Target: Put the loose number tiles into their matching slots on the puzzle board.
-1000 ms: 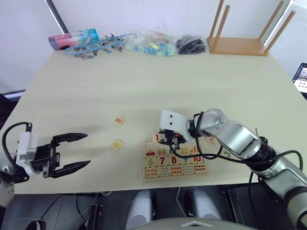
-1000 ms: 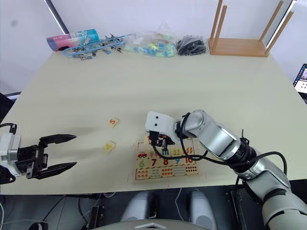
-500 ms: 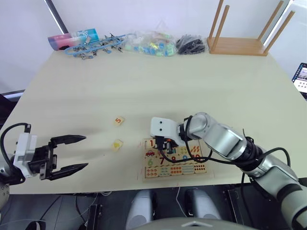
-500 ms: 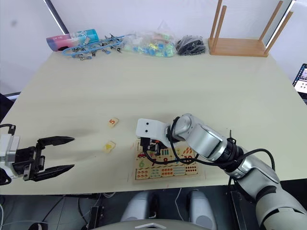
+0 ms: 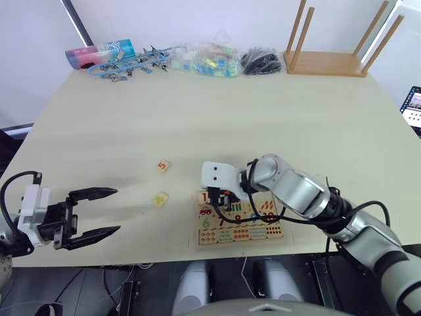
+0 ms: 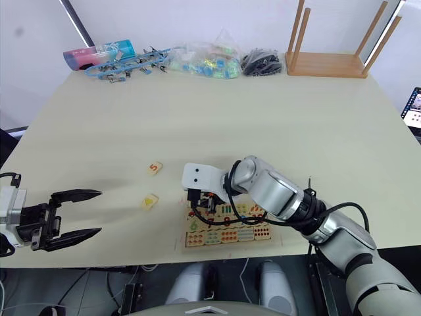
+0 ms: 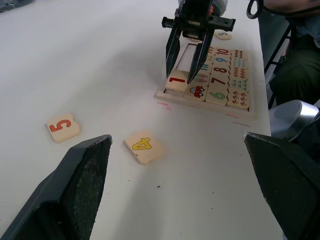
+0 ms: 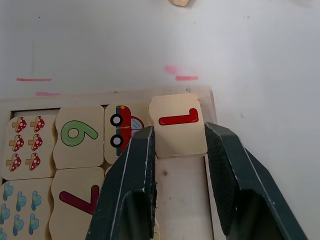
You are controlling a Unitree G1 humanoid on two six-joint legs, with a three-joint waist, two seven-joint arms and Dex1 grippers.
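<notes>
Two tools are in view. Nearest, the left tool (image 5: 99,212) hovers at the bench (image 5: 217,118) edge, fingers apart and empty. Beyond it lie the 4 tile (image 7: 142,145) and 5 tile (image 7: 62,127), loose. On the puzzle board (image 7: 235,102), the right tool (image 7: 187,62) has fingers closed on the 1 tile (image 8: 177,124) in the corner slot.

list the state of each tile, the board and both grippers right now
red 1 tile: at the board's corner slot, between the right gripper's fingers
yellow 4 tile: loose on the table, face up
orange 5 tile: loose on the table, face up
puzzle board: flat, first row mostly unfilled
right gripper: closed on the 1
left gripper: open, holding nothing
</notes>
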